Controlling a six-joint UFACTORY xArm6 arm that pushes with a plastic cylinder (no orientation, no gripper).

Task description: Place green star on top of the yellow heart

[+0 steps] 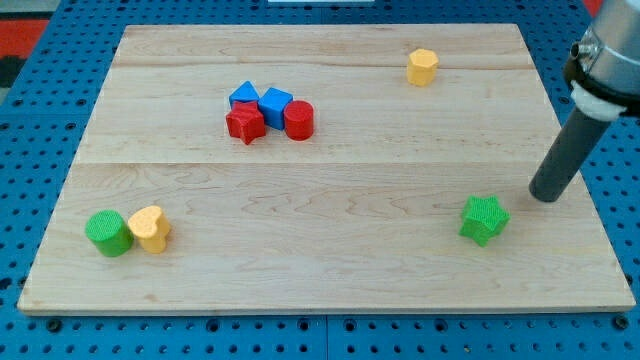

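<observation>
Green star (484, 219), my tip (545, 196) just right

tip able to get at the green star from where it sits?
Probably yes. My tip sits just to the upper right of the green star, apart from it, with bare board between. No other block is near; the yellow heart lies far toward the view's left.

Bright, even light; soft shadows
</observation>
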